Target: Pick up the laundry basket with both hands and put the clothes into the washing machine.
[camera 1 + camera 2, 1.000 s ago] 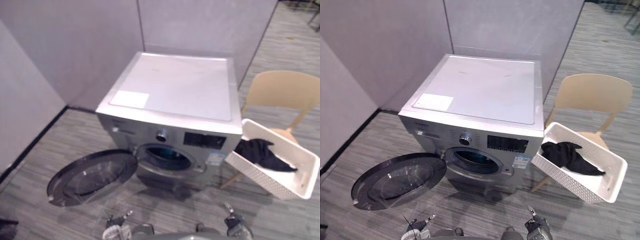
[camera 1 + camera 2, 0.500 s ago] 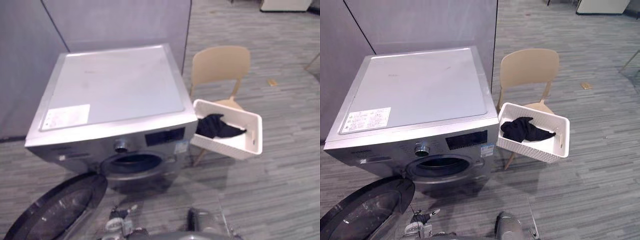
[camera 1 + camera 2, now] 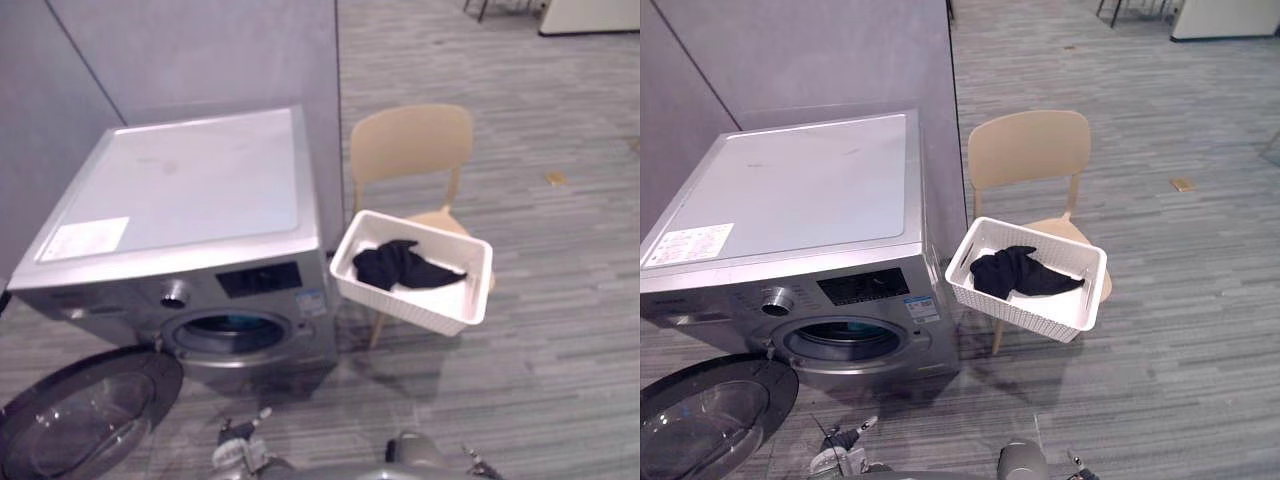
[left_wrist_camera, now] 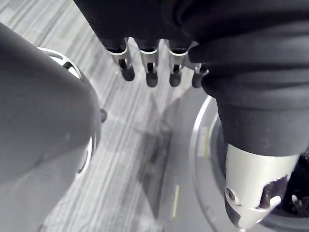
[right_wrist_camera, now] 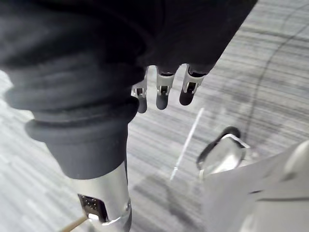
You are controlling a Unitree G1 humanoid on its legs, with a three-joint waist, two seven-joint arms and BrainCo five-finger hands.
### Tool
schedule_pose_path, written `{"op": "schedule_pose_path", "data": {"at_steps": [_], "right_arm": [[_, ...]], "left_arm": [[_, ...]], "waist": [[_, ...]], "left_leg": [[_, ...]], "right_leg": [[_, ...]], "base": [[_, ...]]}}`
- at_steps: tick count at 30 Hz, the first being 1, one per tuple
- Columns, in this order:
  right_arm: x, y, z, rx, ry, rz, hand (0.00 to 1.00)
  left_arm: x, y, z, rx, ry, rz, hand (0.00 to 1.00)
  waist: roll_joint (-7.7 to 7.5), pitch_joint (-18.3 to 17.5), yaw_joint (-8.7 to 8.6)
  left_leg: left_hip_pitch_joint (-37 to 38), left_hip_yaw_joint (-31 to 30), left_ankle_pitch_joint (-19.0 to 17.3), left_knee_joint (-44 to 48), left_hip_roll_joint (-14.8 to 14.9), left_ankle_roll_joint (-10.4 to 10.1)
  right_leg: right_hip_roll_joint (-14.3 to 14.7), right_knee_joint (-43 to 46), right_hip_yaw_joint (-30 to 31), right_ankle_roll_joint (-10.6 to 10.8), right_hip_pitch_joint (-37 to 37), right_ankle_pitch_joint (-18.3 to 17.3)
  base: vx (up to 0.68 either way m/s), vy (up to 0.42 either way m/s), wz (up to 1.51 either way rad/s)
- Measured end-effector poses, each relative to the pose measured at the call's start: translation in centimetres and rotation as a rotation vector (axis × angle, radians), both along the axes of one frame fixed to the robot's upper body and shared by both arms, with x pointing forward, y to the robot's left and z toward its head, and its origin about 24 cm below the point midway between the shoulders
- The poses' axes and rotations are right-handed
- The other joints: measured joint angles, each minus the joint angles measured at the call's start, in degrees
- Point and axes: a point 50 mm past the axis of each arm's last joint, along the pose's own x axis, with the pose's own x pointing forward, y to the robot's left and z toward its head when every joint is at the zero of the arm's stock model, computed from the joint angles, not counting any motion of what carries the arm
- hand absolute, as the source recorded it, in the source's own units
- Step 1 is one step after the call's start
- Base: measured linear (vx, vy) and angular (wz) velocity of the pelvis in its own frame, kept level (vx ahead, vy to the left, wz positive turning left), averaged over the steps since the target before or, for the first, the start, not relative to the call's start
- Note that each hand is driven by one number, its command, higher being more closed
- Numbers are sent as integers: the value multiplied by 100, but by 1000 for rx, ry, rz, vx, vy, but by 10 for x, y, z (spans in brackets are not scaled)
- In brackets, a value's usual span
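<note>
The left hand (image 4: 151,70) and right hand (image 5: 163,94) hang with fingers released, empty. Beyond, the silver front-loading washing machine (image 3: 190,215) stands with its round door (image 3: 85,415) open. Beside its right, the white perforated plastic laundry basket (image 3: 405,302), holding black clothes (image 3: 395,265), rests on a beige chair (image 3: 410,145).

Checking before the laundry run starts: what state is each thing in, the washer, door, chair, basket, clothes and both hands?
Washer: upright, drum mouth uncovered.
Door: wide open.
Chair: upright beside the washer.
Basket: resting on the chair seat, not held.
Clothes: dark heap inside the basket.
Left hand: open, holding nothing.
Right hand: open, holding nothing.
</note>
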Motion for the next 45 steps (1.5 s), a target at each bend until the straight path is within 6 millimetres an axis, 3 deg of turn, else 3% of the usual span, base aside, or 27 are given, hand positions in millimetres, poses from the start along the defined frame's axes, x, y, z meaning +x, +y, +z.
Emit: {"op": "schedule_pose_path", "data": {"at_steps": [1, 4, 6, 8, 10, 11, 12, 13, 15, 18, 19, 20, 21, 23, 25, 26, 28, 30, 31, 32, 37, 39, 41, 42, 43, 44, 45], "right_arm": [[3, -3, 2, -18, -16, 1, 0], [0, 1, 1, -13, -10, 11, 0], [3, 10, -1, 13, -9, 33, 0], [9, 17, -2, 18, -6, 98, 0], [15, 16, 0, -1, -17, 149, 0], [17, 19, 1, -1, -23, 155, 0], [16, 18, 1, -7, -20, 157, 0], [15, 13, 1, -21, -10, 160, 0], [18, 17, 1, -21, -13, 197, 0], [10, 24, -1, 0, -1, 203, 0], [6, 27, -3, 12, 12, 223, 0], [-1, 28, -3, 14, 15, 209, 0], [-6, 27, -4, 14, 31, 208, 0], [-23, 28, -6, 27, 74, 196, 0], [-28, 29, -7, 36, 88, 183, 0], [-26, 27, -7, 35, 79, 162, 0], [-30, 23, -6, 29, 82, 128, 0], [-37, 30, -8, 49, 99, 104, 0], [-42, 31, -9, 57, 114, 90, 0], [-43, 23, -8, 41, 118, 81, 0], [-43, 17, -7, 38, 135, 102, 0], [-38, 19, -8, 49, 123, 122, 0], [-35, 21, -8, 54, 120, 133, 0], [-34, 21, -8, 56, 121, 137, 0], [-30, 19, -8, 47, 113, 141, 0], [-27, 13, -6, 26, 105, 153, 0], [-15, 5, -1, -14, 74, 195, 0]], "left_arm": [[-6, 2, -1, 6, 14, 2, 0], [-11, 3, -2, -6, 17, 35, 0], [-14, 0, -3, -28, 17, 72, 0], [-22, -8, -7, -62, 46, 102, 0], [-20, -7, -6, -65, 38, 124, 0], [-20, -4, -6, -58, 35, 125, 0], [-20, -4, -6, -57, 33, 125, 0], [-20, -13, -7, -80, 36, 122, 0], [-20, -14, -7, -78, 37, 114, 0], [-12, -6, -4, -54, 13, 102, 0], [-13, -2, -4, -45, 16, 100, 0], [-13, 3, -3, -26, 19, 74, 0], [-12, 4, -2, -21, 17, 62, 0], [-8, 6, -1, -12, 5, 47, 0], [-3, 5, 1, -10, -13, 41, 0], [-3, 3, 1, -17, -10, 42, 0], [-3, -2, 0, -31, -7, 44, 0], [-8, 4, -1, -18, 0, 64, 0], [-13, 3, -3, -32, 16, 91, 0], [-16, -11, -6, -72, 29, 101, 0], [-22, -14, -8, -86, 43, 109, 0], [-25, -9, -7, -80, 41, 148, 0], [-30, 0, -7, -62, 45, 182, 0], [-33, 7, -7, -47, 53, 196, 0], [-40, 8, -8, -45, 71, 196, 0], [-40, 10, -8, -43, 73, 192, 0], [-36, 8, -7, -38, 72, 137, 0]], "waist": [[7, 2, 20], [5, -10, 133], [41, -15, 155], [302, -142, 250], [224, -118, 280], [99, -30, 272], [102, -36, 285], [310, -89, 267], [312, -146, 266], [-4, -99, 281], [-146, -61, 271], [-205, -33, 216], [-312, -33, 188], [-255, -54, 118], [-252, -52, 134], [-188, -13, 104], [-83, 22, 116], [-258, -45, 104], [-137, -99, 47], [62, -135, 26], [67, -159, -50], [28, -218, -41], [-101, -249, -51], [-259, -271, -53], [-219, -297, -51], [-189, -309, -56], [-135, -302, -56]], "left_leg": [[-211, -168, -183, 663, -138, 132], [-357, -445, -712, 1088, -715, -73], [-293, -876, -1247, 666, -1152, -266], [526, -1168, -1725, -1080, -1386, -249], [503, -1014, -1622, -820, -1484, -261], [224, -1071, -1664, -154, -1570, -214], [216, -1178, -1768, -323, -1638, -93], [379, -1253, -1607, -1011, -1773, 191], [521, -1140, -1597, -1061, -1895, 228], [706, -1064, -1890, -1090, -2200, 414], [764, -1088, -1953, -1027, -2241, 447], [853, -1255, -2074, -850, -2263, 453], [891, -1358, -2112, -766, -2249, 425], [1012, -1692, -2136, -713, -2137, 333], [1071, -1874, -2090, -807, -1983, 253], [1120, -1984, -2055, -884, -1874, 189], [1313, -2036, -2032, -977, -1647, 132], [1587, -2028, -1911, -1129, -1568, -105], [1733, -2101, -1932, -1201, -1352, -185], [1757, -2099, -1747, -1234, -1138, -393], [1909, -1812, -725, -1547, -836, -955], [1535, -1771, -447, -1268, -502, -889], [1380, -1710, -63, -1218, -458, -690], [1260, -1467, 333, -1207, -358, -413], [1168, -1087, 589, -1215, -161, -162], [1072, -840, 535, -1131, -61, -175], [813, -849, 152, -811, -151, -484]], "right_leg": [[-13, -163, 34, -21, 121, 44], [118, -602, 213, -25, 379, 238], [225, -651, 439, -41, 333, 385], [569, -727, 775, 135, 128, 555], [542, -1064, 1025, 114, 271, 769], [317, -1315, 1122, 187, 494, 922], [252, -1404, 1176, 218, 570, 954], [341, -1440, 1266, 260, 646, 948], [181, -1210, 1386, 395, 637, 823], [-113, 301, 1422, 692, 50, 379], [-140, 1279, 1443, 724, -337, 421], [-107, 2578, 1441, 788, -809, 874], [-105, 2848, 1429, 796, -891, 1106], [-130, 3402, 1331, 866, -1029, 1670], [-260, 3506, 1226, 652, -1296, 1200], [-405, 3149, 1218, 382, -1365, 815], [-521, 2097, 1295, 317, -1249, 720], [-708, 245, 1450, 277, -724, 1419], [-578, 26, 1396, 847, -322, 942], [-383, 163, 1294, 710, -352, 838], [-304, 705, 889, 526, -322, 247], [-164, 725, 509, 340, -312, 34], [-175, 718, 332, 247, -255, 0], [-166, 588, 190, 161, -134, 2], [-80, 319, -83, 19, 85, 63], [-30, 130, -298, -38, 170, 94], [38, -208, -659, -197, 357, 197]], "base": [[-22, -50, -24], [34, 53, -25], [81, 140, -47], [98, 167, -88], [89, 203, -59], [35, 190, -32], [-39, 162, -29], [-20, 149, -43], [13, 184, -25], [21, 88, 0], [100, -18, 35], [140, -45, 51], [239, -82, 87], [230, -105, 81], [276, -168, 51], [299, -214, 27], [329, -328, 14], [336, -409, 13], [296, -431, 18], [295, -491, 20], [145, -374, 22], [53, -287, 57], [34, -257, 53], [43, -325, 71], [23, -369, 84], [7, -305, 106], [-22, -262, 92]]}}
